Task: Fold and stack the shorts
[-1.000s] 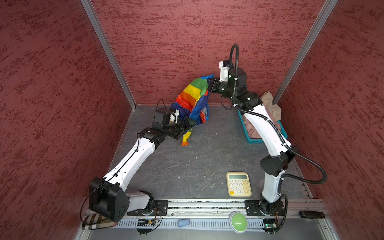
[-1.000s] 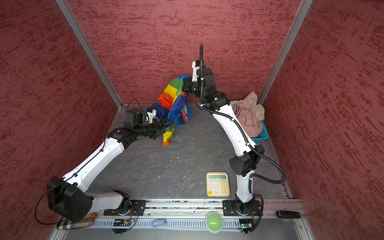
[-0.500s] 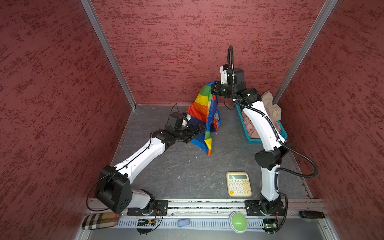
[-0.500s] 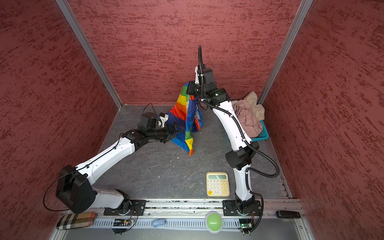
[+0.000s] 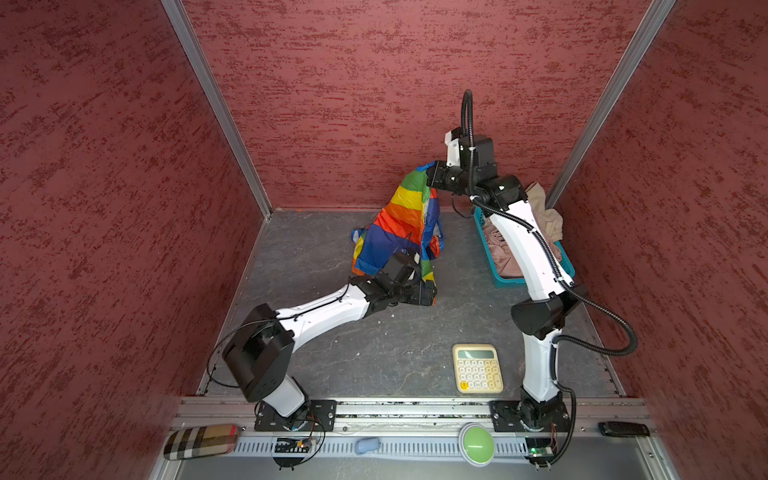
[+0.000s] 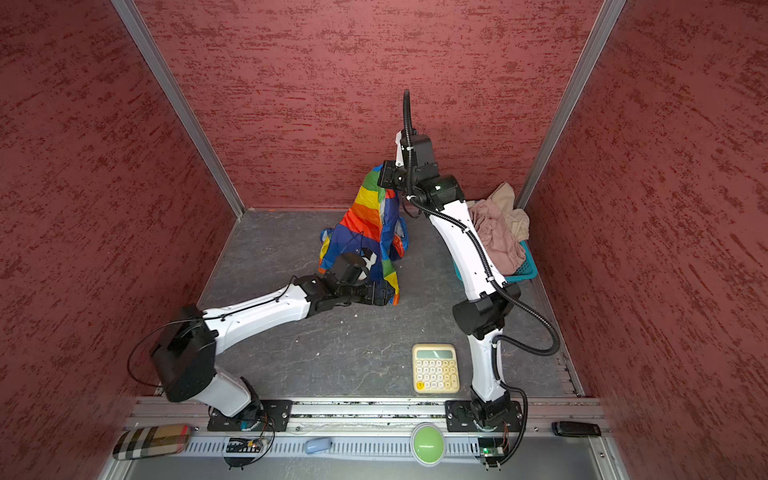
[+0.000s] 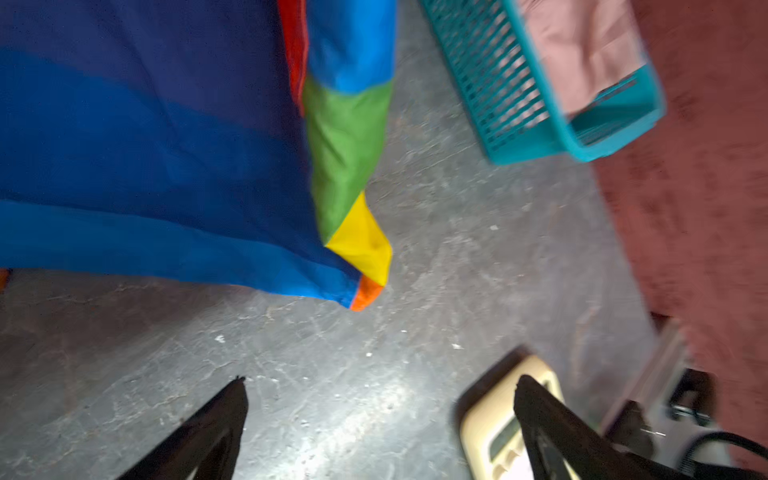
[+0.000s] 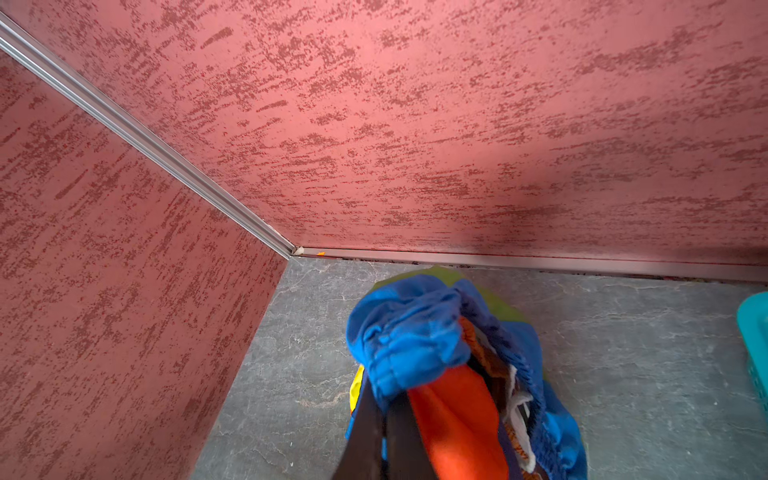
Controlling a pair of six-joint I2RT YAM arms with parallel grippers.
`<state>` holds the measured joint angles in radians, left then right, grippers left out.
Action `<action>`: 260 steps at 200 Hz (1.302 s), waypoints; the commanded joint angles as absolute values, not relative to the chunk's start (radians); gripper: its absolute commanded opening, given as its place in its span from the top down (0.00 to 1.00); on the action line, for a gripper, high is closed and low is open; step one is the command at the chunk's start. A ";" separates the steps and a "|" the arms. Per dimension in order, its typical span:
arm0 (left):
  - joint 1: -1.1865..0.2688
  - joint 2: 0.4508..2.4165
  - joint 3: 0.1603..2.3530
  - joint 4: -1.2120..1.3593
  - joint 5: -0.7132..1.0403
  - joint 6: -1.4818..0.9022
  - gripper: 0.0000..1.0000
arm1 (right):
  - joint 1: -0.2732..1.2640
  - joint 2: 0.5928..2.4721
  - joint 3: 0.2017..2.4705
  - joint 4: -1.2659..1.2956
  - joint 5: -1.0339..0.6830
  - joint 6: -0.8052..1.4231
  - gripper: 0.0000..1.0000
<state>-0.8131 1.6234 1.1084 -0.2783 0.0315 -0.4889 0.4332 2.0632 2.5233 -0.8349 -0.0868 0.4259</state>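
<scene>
The rainbow shorts (image 5: 399, 224) (image 6: 365, 224) hang over the back middle of the table from my right gripper (image 5: 430, 178) (image 6: 384, 178). That gripper (image 8: 386, 399) is shut on their gathered blue waistband (image 8: 415, 332). The lower blue panel (image 7: 166, 145) ends in a yellow and orange corner (image 7: 368, 266) just over the table. My left gripper (image 5: 430, 293) (image 6: 388, 297) sits low beside that corner. It (image 7: 380, 380) is open, with only bare table between its fingers. The pink shorts (image 5: 500, 249) (image 6: 496, 237) and the beige shorts (image 5: 544, 208) (image 6: 509, 199) lie bunched in the basket.
A teal perforated basket (image 5: 515, 280) (image 6: 523, 272) (image 7: 540, 137) stands at the back right, partly behind my right arm. A cream calculator (image 5: 478, 368) (image 6: 435, 368) lies front right, well clear of my left gripper (image 7: 536, 399). Red walls close in three sides.
My left gripper has moved right and toward the front, staying open. The hanging rainbow shorts have swung right with their lower corner. My right gripper stays shut on the waistband.
</scene>
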 commanded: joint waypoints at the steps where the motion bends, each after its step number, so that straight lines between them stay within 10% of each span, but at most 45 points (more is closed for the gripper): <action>1: -0.825 1.714 1.165 -0.277 -0.132 -0.437 0.01 | 0.425 2.040 2.551 -0.795 -0.108 0.435 1.00; 86: -0.901 1.929 1.313 -0.187 -0.148 -0.543 0.12 | 0.383 2.031 2.548 -0.800 -0.156 0.439 1.00; 135: -0.848 1.888 1.327 -0.296 -0.164 -0.494 1.00 | 0.357 2.027 2.532 -0.817 -0.175 0.418 1.00; 260: -0.165 1.419 1.079 -0.532 0.111 -0.661 0.98 | 0.498 2.178 2.594 -0.850 -0.222 0.366 1.00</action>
<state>-0.3828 1.4136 1.1706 -0.4011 -0.0120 -0.5476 0.3752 2.0617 2.4638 -0.7914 -0.1982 0.4213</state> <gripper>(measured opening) 0.047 0.044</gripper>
